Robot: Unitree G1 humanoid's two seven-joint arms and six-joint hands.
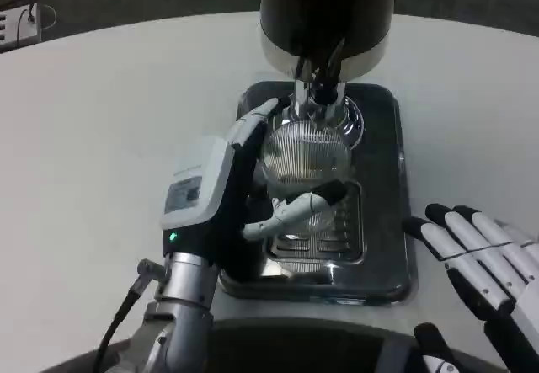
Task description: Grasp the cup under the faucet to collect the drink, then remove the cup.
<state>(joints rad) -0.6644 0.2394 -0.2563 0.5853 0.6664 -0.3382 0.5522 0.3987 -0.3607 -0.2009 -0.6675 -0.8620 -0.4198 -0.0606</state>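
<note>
Cup [305,156]: under faucet [316,95], left hand [253,179] open beside it, fingers straight. Fill level unreadable. Right hand [480,251]: spread, idle on table [93,137]. Remaining: grasp, then removal.

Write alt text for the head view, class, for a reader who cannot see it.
The robot's open left hand is beside a clear ribbed cup under the faucet of a dark drink dispenser, above a metal drip tray on a white table. Its right hand rests open beside the tray.
</note>
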